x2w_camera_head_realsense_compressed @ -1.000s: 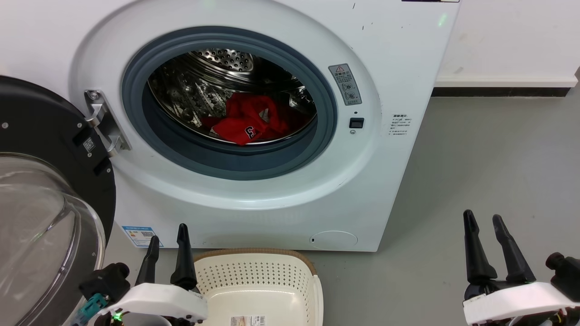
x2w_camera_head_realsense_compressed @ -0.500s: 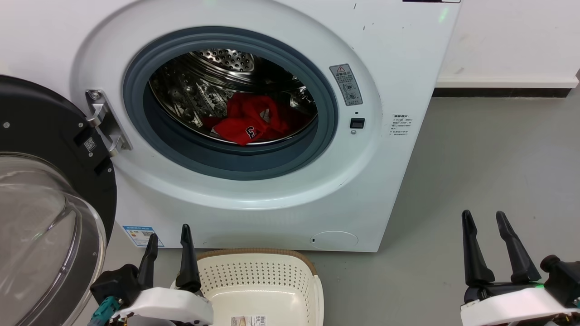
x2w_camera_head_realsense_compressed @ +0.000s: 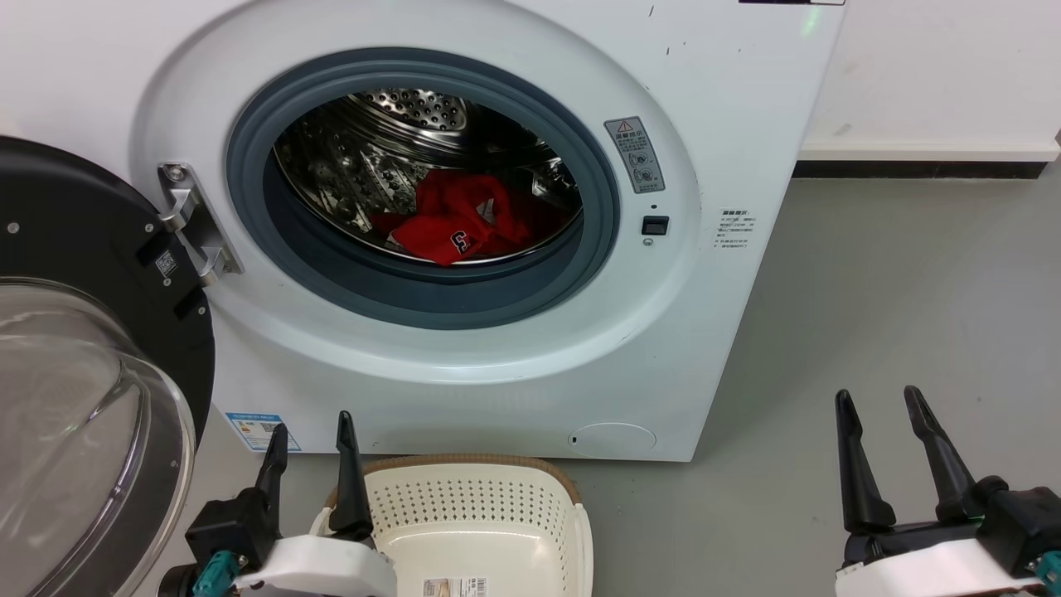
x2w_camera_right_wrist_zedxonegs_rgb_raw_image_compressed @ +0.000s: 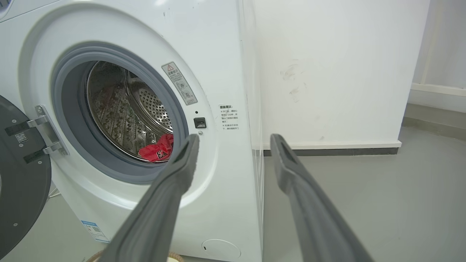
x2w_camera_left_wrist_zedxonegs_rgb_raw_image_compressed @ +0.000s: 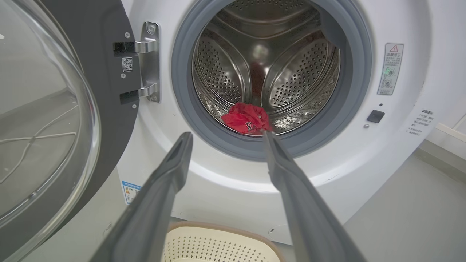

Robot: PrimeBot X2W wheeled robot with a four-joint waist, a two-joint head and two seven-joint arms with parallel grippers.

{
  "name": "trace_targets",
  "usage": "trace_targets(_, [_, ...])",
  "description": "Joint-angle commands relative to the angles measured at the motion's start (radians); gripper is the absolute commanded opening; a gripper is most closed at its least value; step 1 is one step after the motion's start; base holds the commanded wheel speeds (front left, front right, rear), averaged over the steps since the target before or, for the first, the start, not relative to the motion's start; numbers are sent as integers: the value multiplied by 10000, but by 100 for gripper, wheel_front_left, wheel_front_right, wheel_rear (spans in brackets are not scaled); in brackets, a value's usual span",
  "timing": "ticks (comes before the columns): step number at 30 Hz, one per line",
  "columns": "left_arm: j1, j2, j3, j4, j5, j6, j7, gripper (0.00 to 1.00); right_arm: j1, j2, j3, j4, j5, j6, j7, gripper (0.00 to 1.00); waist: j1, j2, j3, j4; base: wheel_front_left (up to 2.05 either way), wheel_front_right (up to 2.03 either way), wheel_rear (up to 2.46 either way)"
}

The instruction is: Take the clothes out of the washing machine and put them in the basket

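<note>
Left jaws stand apart, holding nothing. Their two fingers (x2w_camera_head_realsense_compressed: 349, 473) point level at the front of the washer. Right jaws are likewise spread and empty, with two fingers (x2w_camera_head_realsense_compressed: 854, 473) over the floor (x2w_camera_head_realsense_compressed: 870, 290), well right of the washer (x2w_camera_head_realsense_compressed: 713, 332).

One basket sits on the floor just before the washer's front, below the opening, with one sticker (x2w_camera_head_realsense_compressed: 453, 587) inside it. One red heap of clothes (x2w_camera_head_realsense_compressed: 452, 220) lies at the bottom front of the drum (x2w_camera_head_realsense_compressed: 398, 108), just behind the grey ring (x2w_camera_head_realsense_compressed: 431, 300). One number patch (x2w_camera_head_realsense_compressed: 458, 242) shows; how many garments there are I cannot tell.

One door (x2w_camera_head_realsense_compressed: 83, 240) hangs wide open on its hinge (x2w_camera_head_realsense_compressed: 191, 224), its window bulging close by the left arm. The ring's lower lip rises between clothes and jaws. To the right, floor runs open to the wall (x2w_camera_head_realsense_compressed: 928, 66).
</note>
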Motion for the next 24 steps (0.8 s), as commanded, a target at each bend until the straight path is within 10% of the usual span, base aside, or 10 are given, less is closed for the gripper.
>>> trace_targets(1, [89,26,-16,-102,195,57,-81,100,82,-4,23,-128,-231,-1,-86,100,0,-1,2,-3,0,0,0])
trace_targets(24, [319,29,-191,-99,1895,300,-524,100,387,0,98,-462,-1957,-1,-525,100,0,-1,10,43,0,0,0])
